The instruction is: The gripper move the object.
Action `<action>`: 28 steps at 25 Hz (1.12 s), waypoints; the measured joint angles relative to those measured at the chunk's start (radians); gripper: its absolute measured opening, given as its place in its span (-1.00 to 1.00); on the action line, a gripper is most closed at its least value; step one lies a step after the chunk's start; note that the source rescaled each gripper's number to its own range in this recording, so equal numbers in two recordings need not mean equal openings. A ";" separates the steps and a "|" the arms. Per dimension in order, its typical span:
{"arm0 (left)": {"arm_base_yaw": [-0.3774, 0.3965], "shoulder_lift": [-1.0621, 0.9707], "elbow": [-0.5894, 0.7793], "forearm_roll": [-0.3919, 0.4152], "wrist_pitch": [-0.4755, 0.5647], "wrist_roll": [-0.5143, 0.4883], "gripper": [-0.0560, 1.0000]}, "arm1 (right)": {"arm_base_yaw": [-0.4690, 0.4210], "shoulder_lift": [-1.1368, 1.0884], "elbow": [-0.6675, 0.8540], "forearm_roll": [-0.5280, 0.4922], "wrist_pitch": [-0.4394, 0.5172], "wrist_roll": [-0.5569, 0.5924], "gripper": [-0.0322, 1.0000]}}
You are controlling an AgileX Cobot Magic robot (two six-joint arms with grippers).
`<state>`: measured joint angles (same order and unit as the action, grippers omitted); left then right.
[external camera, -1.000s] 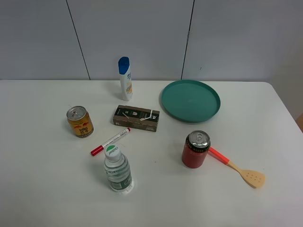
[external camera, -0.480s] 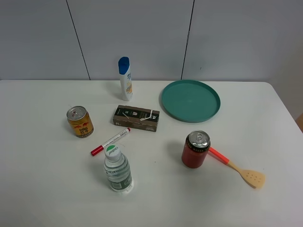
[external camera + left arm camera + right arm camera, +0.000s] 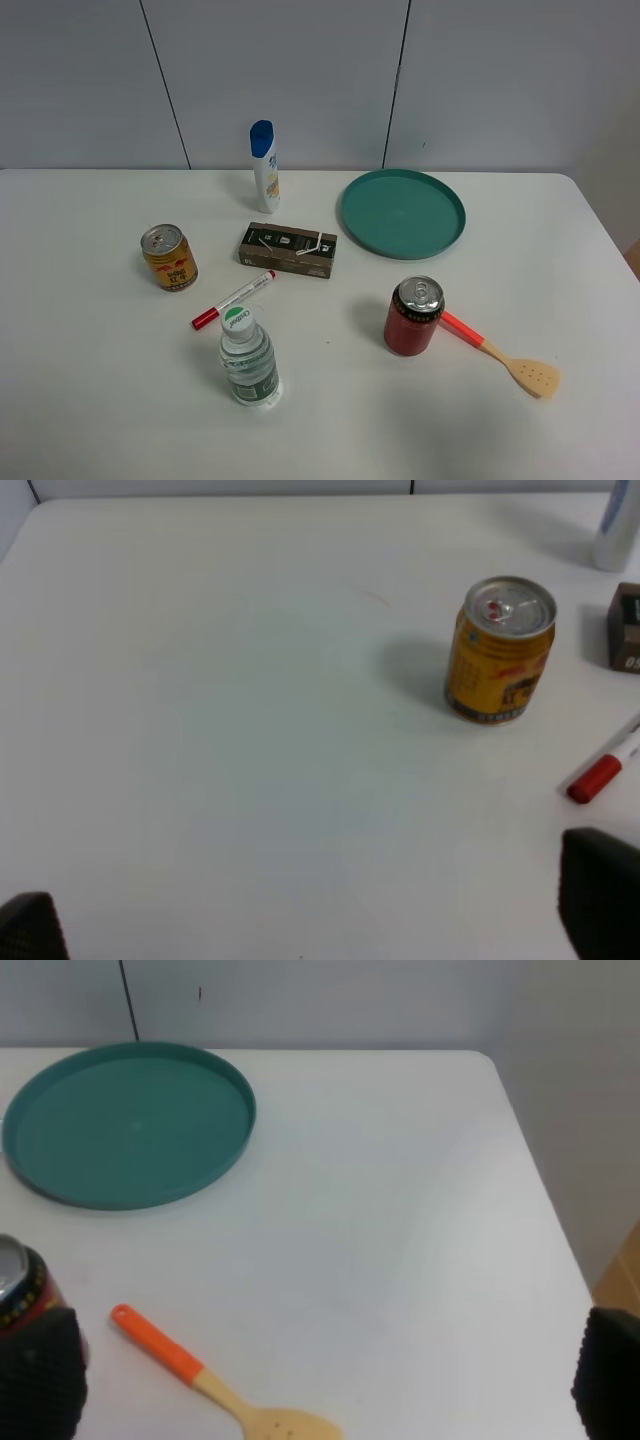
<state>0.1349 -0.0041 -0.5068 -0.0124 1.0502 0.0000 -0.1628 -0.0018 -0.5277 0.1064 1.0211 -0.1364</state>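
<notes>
The object, a flat dark brown box (image 3: 288, 249) with white markings and a white wire-like piece on top, lies near the middle of the white table. One end of it shows at the edge of the left wrist view (image 3: 626, 630). No arm or gripper shows in the exterior high view. In the left wrist view my left gripper (image 3: 315, 920) is open and empty over bare table, with only its dark fingertips (image 3: 600, 895) showing. In the right wrist view my right gripper (image 3: 320, 1380) is open and empty, with its fingertips (image 3: 35, 1375) at the frame's corners.
A yellow can (image 3: 168, 257), a red-capped marker (image 3: 233, 299) and a water bottle (image 3: 247, 360) stand left and in front of the box. A white bottle with a blue cap (image 3: 264, 166) stands behind it. A teal plate (image 3: 402, 212), a red can (image 3: 414, 316) and an orange-handled spatula (image 3: 500, 355) lie on the right.
</notes>
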 joint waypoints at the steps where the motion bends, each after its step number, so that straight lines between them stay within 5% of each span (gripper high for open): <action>1: 0.000 0.000 0.000 0.000 0.000 0.000 1.00 | 0.000 0.000 0.008 0.012 0.011 0.007 0.98; 28: 0.000 0.000 0.000 0.000 0.000 0.000 1.00 | 0.067 0.000 0.021 -0.051 0.036 0.136 0.98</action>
<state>0.1349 -0.0041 -0.5068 -0.0124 1.0502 0.0000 -0.0963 -0.0018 -0.5069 0.0558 1.0570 0.0000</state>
